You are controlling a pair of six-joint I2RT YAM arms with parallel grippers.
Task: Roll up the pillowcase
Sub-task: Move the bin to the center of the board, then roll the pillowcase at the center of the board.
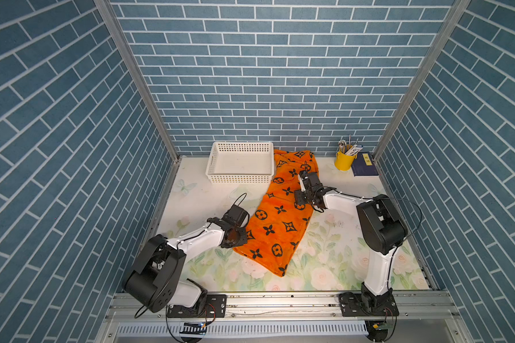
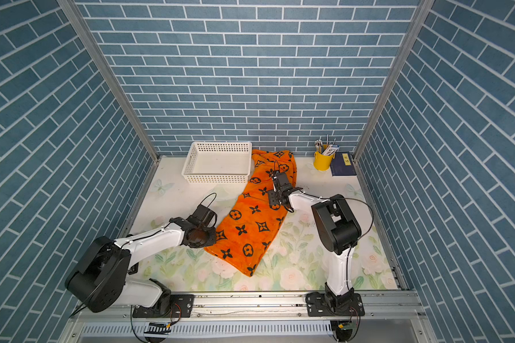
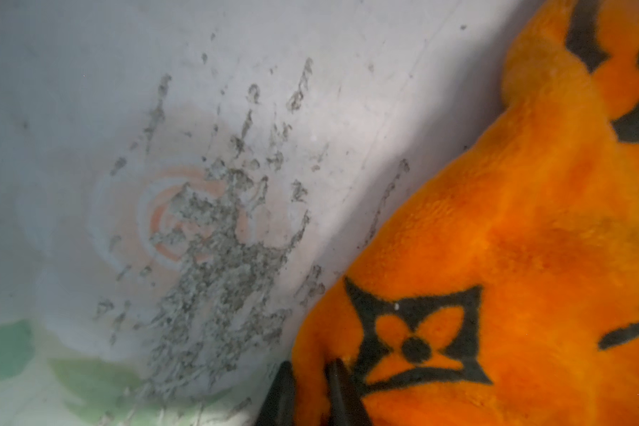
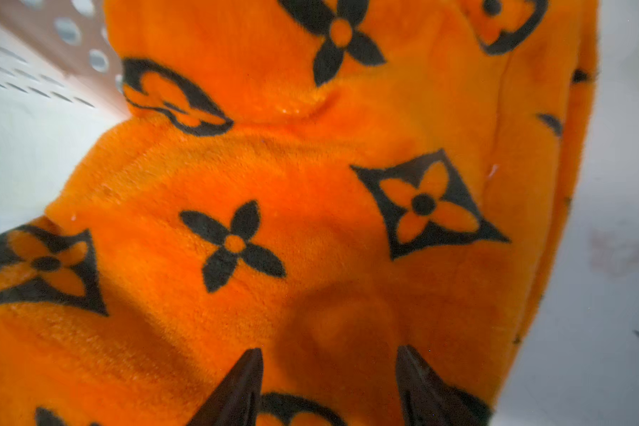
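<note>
**Both arms bent over the orange pillowcase**

Nearest the camera head, the two arm bases sit bolted to a metal rail (image 1: 280, 303) along the front edge of the flowered table (image 1: 324, 261).

From its base the left arm folds back on a big black elbow, then runs its white forearm forward and inward, low over the table, to the near left edge of the pillowcase (image 1: 280, 219). Its wrist points down, hiding the tips in both top views. The left wrist view shows the left gripper (image 3: 312, 391) with its dark fingers drawn close together on the cloth's edge, a narrow ridge of orange plush pinched between them.

The right arm rises straight up from its base to a black elbow, then bends sharply inward, its white forearm level and its wrist turned toward the back wall. The right gripper (image 4: 329, 383) hangs over the cloth's far half; its fingers stand apart with plush showing between them, nothing clamped.

The pillowcase lies as a long diagonal strip across the middle of the table, wrinkled and unrolled, its far end bunched just beside the white basket (image 1: 240, 148). A yellow pen cup (image 1: 344, 161) and a dark blue book (image 1: 364, 167) stand in the far right corner.
</note>
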